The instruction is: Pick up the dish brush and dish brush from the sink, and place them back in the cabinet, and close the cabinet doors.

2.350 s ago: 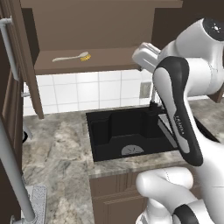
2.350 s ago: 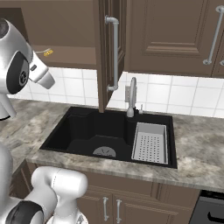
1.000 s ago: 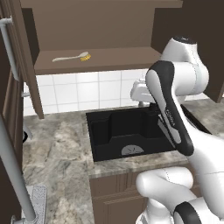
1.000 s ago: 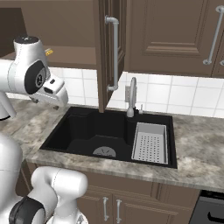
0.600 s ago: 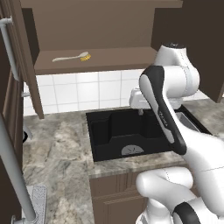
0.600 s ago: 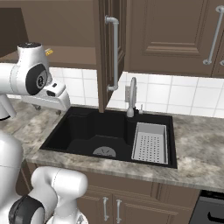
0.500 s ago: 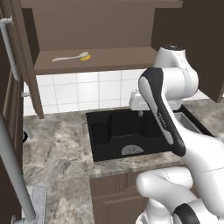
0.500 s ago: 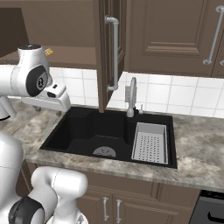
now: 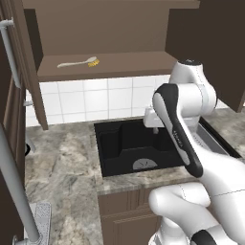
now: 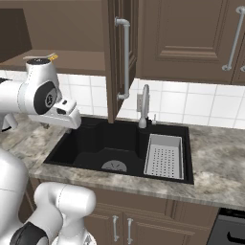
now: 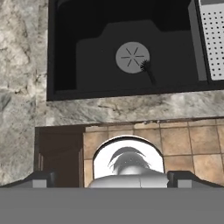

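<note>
The white arm's two-finger gripper (image 11: 112, 178) hangs in front of the black rectangular recessed sink (image 9: 119, 143), short of its near edge, with its dark finger tips (image 11: 41, 178) spread wide and nothing between them. Open air lies between the hand and the basin floor, and the sink's walls leave broad room around the round grey drain (image 11: 132, 57).

I count two brushes. The whitish-handled dish brush with the yellow-orange bristle head (image 9: 76, 62) lies flat on the lighter brown shelf of the dark brown wooden wall cabinet (image 9: 110, 64), toward its left end, well back from the shelf's front edge. The black-handled dish brush (image 11: 148, 72) lies on the sink floor, its bristle end touching the drain's rim and its handle running off toward the near wall of the basin.

One cabinet door with a long vertical silver bar handle (image 10: 125, 57) stands swung out over the sink's far edge, just left of the curved grey faucet (image 10: 144, 105); another open door (image 9: 16, 62) hangs at the far left. Two doors, both open.

The right base view shows a perforated white drying tray (image 10: 164, 155) filling the sink's right compartment. The hand view shows the black brush against the black basin, plus the grey marbled stone counter (image 11: 22, 78) edging the sink.
</note>
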Tool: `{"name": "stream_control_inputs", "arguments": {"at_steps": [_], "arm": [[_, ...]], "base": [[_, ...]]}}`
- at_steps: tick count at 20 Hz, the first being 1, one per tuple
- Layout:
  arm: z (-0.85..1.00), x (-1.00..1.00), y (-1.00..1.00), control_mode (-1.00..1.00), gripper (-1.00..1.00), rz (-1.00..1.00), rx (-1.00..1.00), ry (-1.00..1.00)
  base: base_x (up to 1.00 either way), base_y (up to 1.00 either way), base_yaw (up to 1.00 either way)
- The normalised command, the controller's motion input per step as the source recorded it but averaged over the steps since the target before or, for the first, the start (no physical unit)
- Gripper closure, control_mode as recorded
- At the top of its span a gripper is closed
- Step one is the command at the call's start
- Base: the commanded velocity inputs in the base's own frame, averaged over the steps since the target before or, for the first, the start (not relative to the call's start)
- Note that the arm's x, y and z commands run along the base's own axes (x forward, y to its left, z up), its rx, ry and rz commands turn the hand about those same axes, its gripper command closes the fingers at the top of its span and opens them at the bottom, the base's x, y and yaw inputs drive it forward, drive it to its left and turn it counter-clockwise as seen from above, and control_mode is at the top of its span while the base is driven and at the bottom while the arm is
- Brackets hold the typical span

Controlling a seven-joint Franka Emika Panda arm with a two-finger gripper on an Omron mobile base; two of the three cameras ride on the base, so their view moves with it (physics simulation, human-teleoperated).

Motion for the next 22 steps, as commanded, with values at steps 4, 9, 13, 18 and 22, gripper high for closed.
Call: {"name": "stream_control_inputs", "arguments": {"at_steps": [4,9,13,18,22], "arm": [[-0.19,0.06,-0.08,-1.0,-1.0,0.0,0.0,0.0],[-0.17,0.05,-0.05,-1.0,-1.0,0.0,0.0,0.0],[-0.16,0.07,-0.01,-1.0,-1.0,0.0,-0.04,0.0],[-0.14,0.07,-0.06,-1.0,-1.0,0.0,-0.05,0.0],[-0.16,0.08,-0.1,-1.0,-1.0,0.0,-0.07,0.04]], "base": [[0.0,0.0,0.0],[0.0,0.0,0.0],[0.0,0.0,0.0],[0.0,0.0,0.0],[0.0,0.0,0.0]]}}
